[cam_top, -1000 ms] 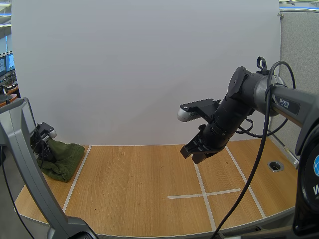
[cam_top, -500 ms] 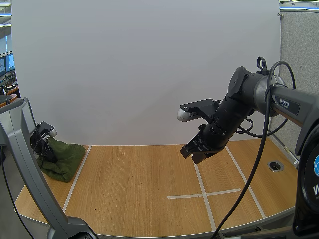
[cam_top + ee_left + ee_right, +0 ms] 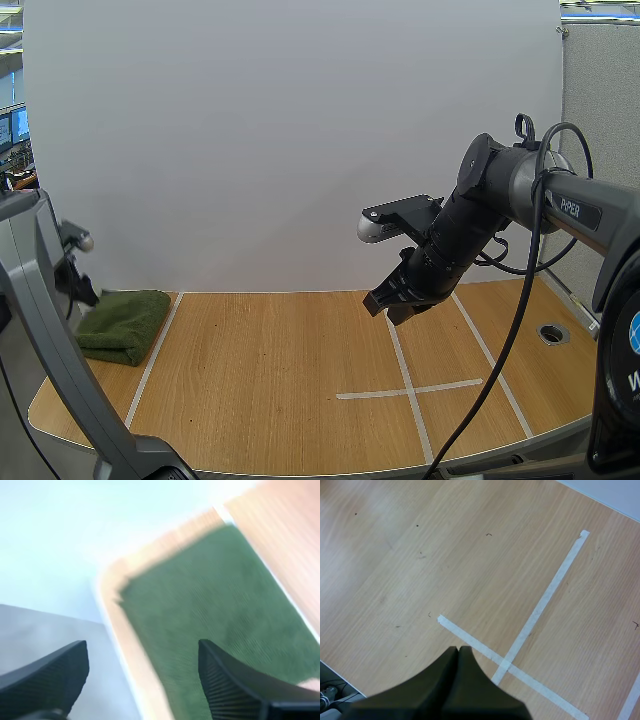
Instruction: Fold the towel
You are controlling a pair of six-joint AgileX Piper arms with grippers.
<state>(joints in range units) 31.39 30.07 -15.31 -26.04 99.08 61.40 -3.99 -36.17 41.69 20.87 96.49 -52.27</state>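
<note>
Now left jaws, parted, have lifted off the green towel (image 3: 125, 322).

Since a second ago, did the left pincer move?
Yes. The left pincer has risen off the towel, up from the table, and the towel has settled flat beside the tape line.

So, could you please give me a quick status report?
Left gripper open, above the towel. Right gripper shut, empty, over the tape cross. Towel folded, flat at the left edge of the table. Nothing on it.
</note>
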